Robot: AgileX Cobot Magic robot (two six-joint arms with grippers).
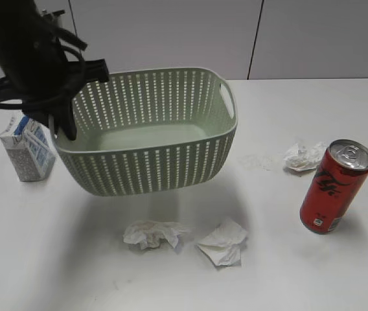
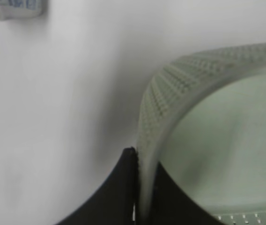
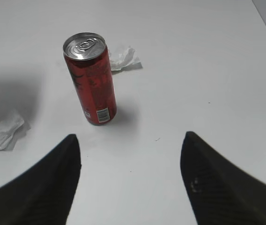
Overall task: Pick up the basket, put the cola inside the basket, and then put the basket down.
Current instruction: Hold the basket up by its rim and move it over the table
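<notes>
The pale sage-green rectangular plastic basket point(image 1: 148, 129), with slotted sides and cut-out handles, hangs tilted above the white bench point(image 1: 300, 272), its right end higher than its left, with a soft shadow on the surface under it. The left tool point(image 1: 64, 123), black and bulky, has hold of the basket's left rim. In the left wrist view its two dark fingers point(image 2: 119, 187) are pressed together with the thin perforated wall point(image 2: 147, 140) pinched between them, one finger outside and one inside; that view is blurred, so finer detail of the grip is hard to make out.

The tall slim red drink can point(image 1: 335, 186) with black script and a silver top stands upright on the bench at the right, well apart from the basket. The right tool point(image 3: 130, 180) hangs above the bench on the near side of the can point(image 3: 90, 77), its two black fingers spread wide with nothing between them.

A white-and-blue carton point(image 1: 26, 148) stands at the left, just beside the basket's gripped end. Two crumpled white tissues point(image 1: 151, 233) point(image 1: 224, 243) lie side by side on the bench near the front, below the basket. A third tissue point(image 1: 304, 155) lies farther back, just beside the can on its left.
</notes>
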